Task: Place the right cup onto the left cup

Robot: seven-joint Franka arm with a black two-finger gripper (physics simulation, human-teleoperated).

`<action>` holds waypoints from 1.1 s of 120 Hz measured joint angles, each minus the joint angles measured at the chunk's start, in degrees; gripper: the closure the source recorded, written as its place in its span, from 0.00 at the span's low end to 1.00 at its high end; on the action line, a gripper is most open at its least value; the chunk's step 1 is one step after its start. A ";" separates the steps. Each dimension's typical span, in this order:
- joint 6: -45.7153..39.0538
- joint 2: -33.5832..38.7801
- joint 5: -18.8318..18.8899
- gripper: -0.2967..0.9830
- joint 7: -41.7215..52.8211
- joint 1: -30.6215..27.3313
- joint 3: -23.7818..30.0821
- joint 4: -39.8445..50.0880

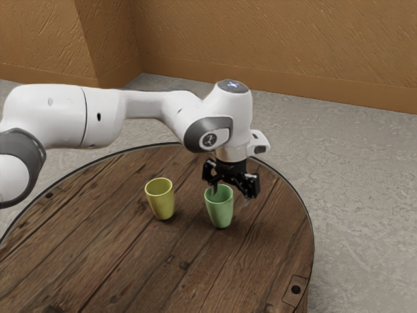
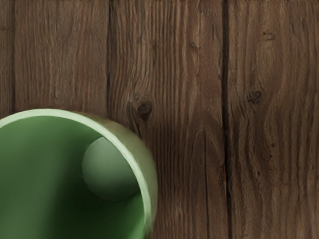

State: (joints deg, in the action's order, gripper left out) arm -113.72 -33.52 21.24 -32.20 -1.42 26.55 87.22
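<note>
Round table (image 1: 117,261) of dark wooden planks, nearest. Green tapered cup (image 1: 220,214), the right one of the task: upright on the planks, to the exterior view's right. Yellow tapered cup (image 1: 163,203): upright, well apart at the exterior view's left. Black two-finger gripper (image 1: 230,194): low over the green cup, fingers spread, one at its mouth, one outside its rim. Beyond: grey floor (image 1: 365,169), then orange-brown textured wall (image 1: 293,39)
</note>
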 joint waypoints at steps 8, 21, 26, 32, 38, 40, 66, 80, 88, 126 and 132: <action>-1.05 -1.15 0.95 0.23 -1.21 0.03 -0.02 -0.46; -2.18 -3.19 2.71 0.23 -2.91 0.09 -0.01 -2.22; -2.48 -3.82 3.10 0.24 -3.49 0.18 -0.06 -2.55; -2.85 -4.45 3.44 0.25 -4.13 0.24 -0.21 -2.73; -3.34 -4.96 3.68 0.27 -4.73 0.26 -0.34 -2.79; -3.48 -5.10 3.74 0.28 -4.92 0.26 -0.37 -2.80; -4.61 -5.88 4.01 0.50 -6.93 0.35 -1.28 -2.74; -4.87 -5.91 4.05 0.64 -7.71 0.36 -1.52 -2.73; -4.96 -5.91 4.09 0.71 -8.05 0.36 -1.53 -2.74; -4.78 -4.80 4.23 0.82 -9.27 0.51 -1.57 -2.36; -4.51 -3.32 4.24 0.83 -9.42 0.53 -1.58 -2.06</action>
State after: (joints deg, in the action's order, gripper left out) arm -118.23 -36.84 25.48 -41.62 -0.89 24.97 85.17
